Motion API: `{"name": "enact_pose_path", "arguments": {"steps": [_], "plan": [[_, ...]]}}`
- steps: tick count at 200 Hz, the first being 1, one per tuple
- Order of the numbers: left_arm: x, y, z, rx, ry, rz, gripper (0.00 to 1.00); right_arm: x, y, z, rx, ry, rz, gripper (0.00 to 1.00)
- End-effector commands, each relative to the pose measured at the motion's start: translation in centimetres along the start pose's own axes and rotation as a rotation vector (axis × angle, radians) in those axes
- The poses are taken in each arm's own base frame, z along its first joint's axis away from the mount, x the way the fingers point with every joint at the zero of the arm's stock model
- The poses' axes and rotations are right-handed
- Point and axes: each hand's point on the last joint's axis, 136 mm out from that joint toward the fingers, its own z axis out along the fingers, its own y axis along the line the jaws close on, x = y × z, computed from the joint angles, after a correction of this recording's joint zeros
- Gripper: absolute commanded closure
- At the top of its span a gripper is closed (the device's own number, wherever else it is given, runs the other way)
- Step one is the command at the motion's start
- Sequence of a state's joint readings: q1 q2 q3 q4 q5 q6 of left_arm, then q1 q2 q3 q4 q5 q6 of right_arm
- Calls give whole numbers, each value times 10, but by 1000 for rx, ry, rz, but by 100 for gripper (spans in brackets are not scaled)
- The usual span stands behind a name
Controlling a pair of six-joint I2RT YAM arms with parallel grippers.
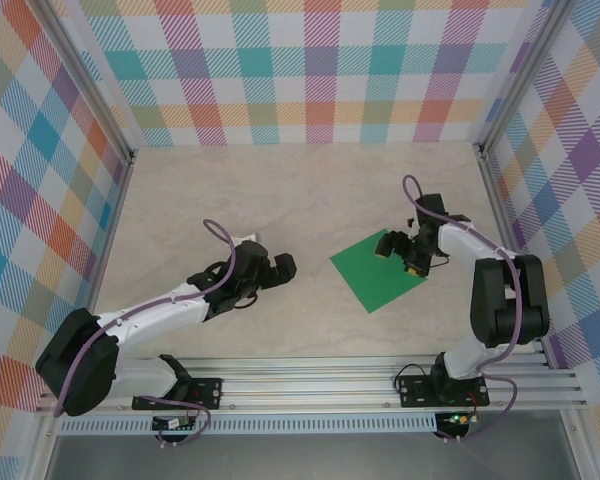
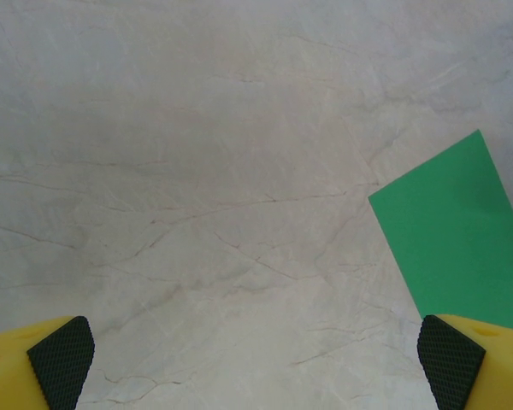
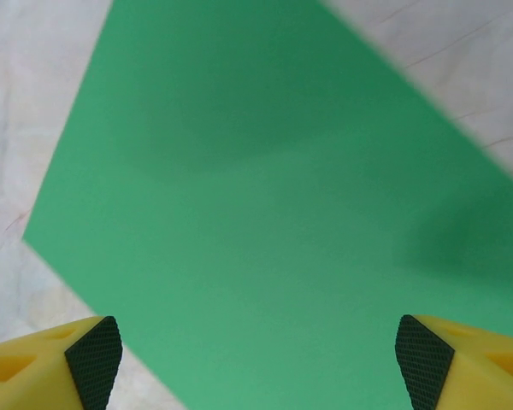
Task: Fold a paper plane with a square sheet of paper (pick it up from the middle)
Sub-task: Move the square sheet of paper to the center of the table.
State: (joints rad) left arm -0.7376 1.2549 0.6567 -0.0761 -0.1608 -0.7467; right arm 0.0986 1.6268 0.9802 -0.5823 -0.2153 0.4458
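Fingers (image 3: 34,367) spread wide on right gripper (image 1: 394,252), poised over the paper (image 1: 370,278), pinching nothing. Same for left gripper (image 1: 282,267), wide open, well off to the side. Lying flat on the table (image 1: 280,190), zero creases, not picked up yet. Pretty much everything left to do.

Pale marbled table (image 1: 280,200); green square sheet of paper (image 1: 372,275) lies flat on it.

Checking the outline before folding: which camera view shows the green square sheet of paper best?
The top external view: the bright-green square sheet of paper lies flat on the table, nearly its whole outline visible, the right gripper over its far corner. The right wrist view crops its edges; the left wrist view catches a part.
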Motion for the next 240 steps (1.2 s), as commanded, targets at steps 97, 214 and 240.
{"name": "enact_pose_path", "arguments": {"steps": [97,214,240], "plan": [[0,-7,-9,41,-4,40,0,62,-30,22,-18,135,127,15],[-5,-3,-14,12,-18,26,0,105,31,-12,-73,112,-158,20],[-12,20,-21,-92,-78,-17,0,140,54,-10,-145,192,-303,24]]}}
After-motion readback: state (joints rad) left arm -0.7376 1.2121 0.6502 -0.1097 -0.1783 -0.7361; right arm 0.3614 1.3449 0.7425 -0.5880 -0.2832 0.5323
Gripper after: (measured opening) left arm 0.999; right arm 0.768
